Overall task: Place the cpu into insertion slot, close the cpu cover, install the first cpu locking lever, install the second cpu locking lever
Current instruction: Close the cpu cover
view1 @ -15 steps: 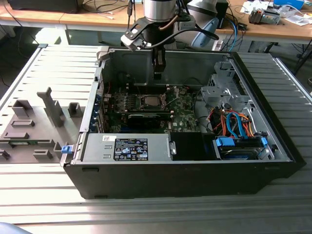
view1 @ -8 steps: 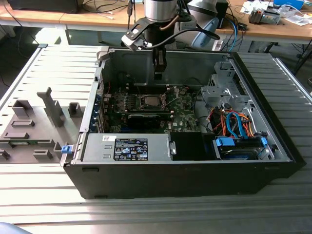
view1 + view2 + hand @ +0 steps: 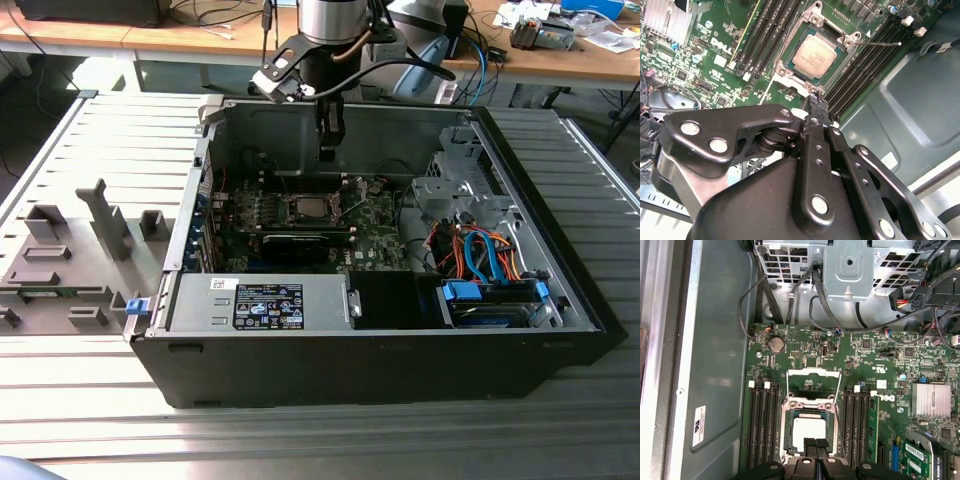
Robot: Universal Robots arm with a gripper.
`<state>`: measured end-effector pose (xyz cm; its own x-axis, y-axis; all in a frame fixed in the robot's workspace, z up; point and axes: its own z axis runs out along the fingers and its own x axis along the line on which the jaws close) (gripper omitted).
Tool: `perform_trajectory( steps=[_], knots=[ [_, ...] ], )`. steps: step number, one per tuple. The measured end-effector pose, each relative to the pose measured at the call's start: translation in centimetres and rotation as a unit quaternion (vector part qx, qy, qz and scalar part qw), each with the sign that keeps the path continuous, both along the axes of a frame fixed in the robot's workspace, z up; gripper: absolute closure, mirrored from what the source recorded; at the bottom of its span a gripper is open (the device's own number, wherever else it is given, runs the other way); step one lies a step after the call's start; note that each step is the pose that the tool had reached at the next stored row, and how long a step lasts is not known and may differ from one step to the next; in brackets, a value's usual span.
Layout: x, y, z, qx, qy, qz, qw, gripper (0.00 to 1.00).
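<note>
Open computer case (image 3: 350, 372) on a slatted metal table (image 3: 90, 140), green motherboard (image 3: 805, 352) facing up inside. Hanging down into it from the arm, the gripper (image 3: 329, 153), raised above the board and roughly over the socket area in the exterior view. Fingers (image 3: 812, 150) pressed tight together in both wrist views, nothing between them. The cpu (image 3: 814, 53), silver-grey top bare, seated flat in the insertion slot (image 3: 789, 422), with banks of black memory slots (image 3: 762, 425) along two opposite sides. Gripper tips just at one edge of the chip in the first wrist view; touching or clear of it, impossible to tell there. On the slot's side toward the drive cage (image 3: 847, 265), the cpu cover (image 3: 815, 371) — a silvery frame, seemingly tilted up off the chip, exact angle hard to judge. Thin wire locking lever (image 3: 880, 44) angled away from a socket corner, out across the memory slots toward the case wall. Elsewhere: a finned heatsink (image 3: 931, 400) and a coin cell (image 3: 776, 344) on the board, a grey power supply (image 3: 260, 300) along the near wall in the exterior view, blue and orange cables (image 3: 480, 250) toward that view's right.
</note>
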<state>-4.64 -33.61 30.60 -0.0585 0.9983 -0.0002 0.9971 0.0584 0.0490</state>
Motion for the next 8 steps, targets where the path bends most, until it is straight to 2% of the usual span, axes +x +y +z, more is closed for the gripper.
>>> perform_trajectory(
  steps=[4, 8],
  knots=[
    [0.19, -0.01, 0.00, 0.0021, -0.0001, 0.000, 1.00000, 0.89],
    [0.35, -0.02, 0.07, 0.0028, 0.0001, 0.000, 1.00000, 0.89]
  ],
)
